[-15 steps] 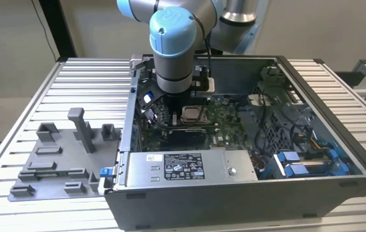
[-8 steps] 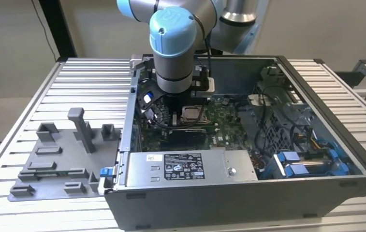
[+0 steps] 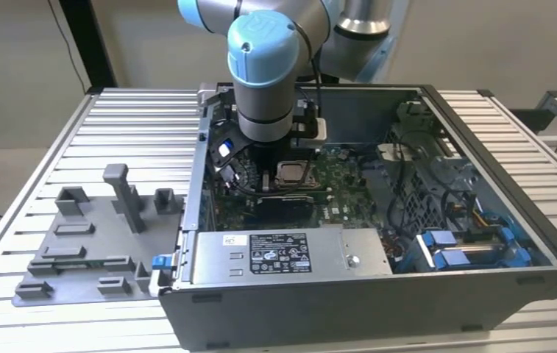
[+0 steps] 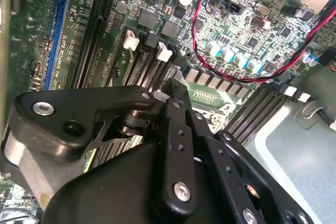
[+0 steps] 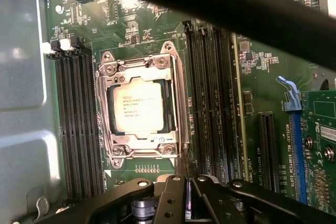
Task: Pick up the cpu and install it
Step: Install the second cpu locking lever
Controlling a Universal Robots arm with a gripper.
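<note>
the gripper [image 4: 157, 98] hangs low inside the open computer case [image 3: 513, 220], its black linkages folded in so the fingers meet at a narrow point with nothing between them that i can make out. in the second wrist view the tips sit just above the dark memory slots [image 4: 142, 66], close to the motherboard [image 4: 247, 30] but not visibly touching it. my guess is the jaws are drawn together because there is nothing left for them to carry.

the cpu [image 5: 138, 107] lies flat in the socket frame [image 5: 176, 103], its pale silver top facing up and squared inside the metal bracket. it looks seated rather than loose, and the frame lies flat around its edges. in the first wrist view the gripper [image 5: 176, 182] sits just beside the socket, near the frame's edge, apart from the chip itself.

from the exterior view the arm [image 3: 266, 81] comes straight down into the case, with the cpu [image 3: 291, 172] just to the exterior view's right of it. a red and black cable [image 4: 210, 61] loops over the board well clear of the fingers. outside, to the exterior view's left, grey fixture blocks [image 3: 92, 243] stand on the slatted table [image 3: 33, 140].
</note>
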